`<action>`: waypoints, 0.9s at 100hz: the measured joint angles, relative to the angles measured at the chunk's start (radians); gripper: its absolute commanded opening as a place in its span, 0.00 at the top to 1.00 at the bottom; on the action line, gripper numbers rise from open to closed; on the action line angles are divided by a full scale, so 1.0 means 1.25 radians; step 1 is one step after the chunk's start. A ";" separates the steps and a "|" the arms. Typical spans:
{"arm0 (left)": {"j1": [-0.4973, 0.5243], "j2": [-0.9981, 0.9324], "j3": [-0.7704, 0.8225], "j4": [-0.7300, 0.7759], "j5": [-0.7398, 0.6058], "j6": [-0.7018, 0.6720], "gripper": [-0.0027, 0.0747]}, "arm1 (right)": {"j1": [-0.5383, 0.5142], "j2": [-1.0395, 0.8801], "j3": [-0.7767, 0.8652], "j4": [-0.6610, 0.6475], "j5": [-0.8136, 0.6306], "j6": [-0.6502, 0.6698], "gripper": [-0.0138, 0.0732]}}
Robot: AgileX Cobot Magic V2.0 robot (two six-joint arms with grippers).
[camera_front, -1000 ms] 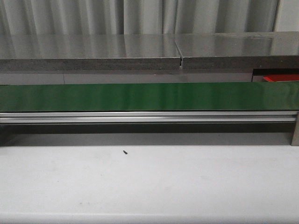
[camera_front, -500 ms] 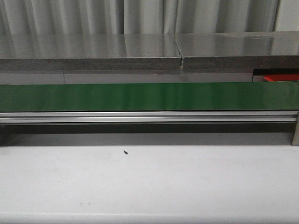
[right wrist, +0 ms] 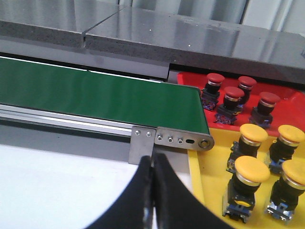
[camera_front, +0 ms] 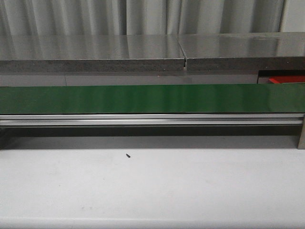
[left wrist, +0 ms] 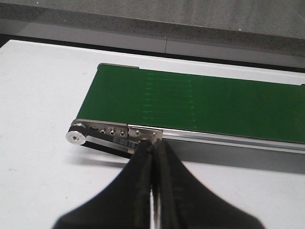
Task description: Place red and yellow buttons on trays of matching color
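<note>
No movement since before: glossy green belt point(camera_front: 152, 98) bare, both arms' black fingers point(left wrist: 153, 162) point(right wrist: 151, 176) pressed together

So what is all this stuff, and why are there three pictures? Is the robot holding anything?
It is a robot with two arms, and each picture comes from a different camera. The front view looks forward over a white table at a long green conveyor belt. The other two cameras sit on the robot's wrists. The black pointy shapes are its pinchers: the left gripper and right gripper. Both are shut and hold nothing. Beside the belt's end, the right wrist view shows a red tray with four red buttons and a yellow tray with four yellow buttons.
</note>
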 measured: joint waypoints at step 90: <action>-0.070 -0.293 0.282 0.212 -0.275 -0.065 0.99 | 0.000 -0.001 0.000 -0.001 0.000 0.000 0.92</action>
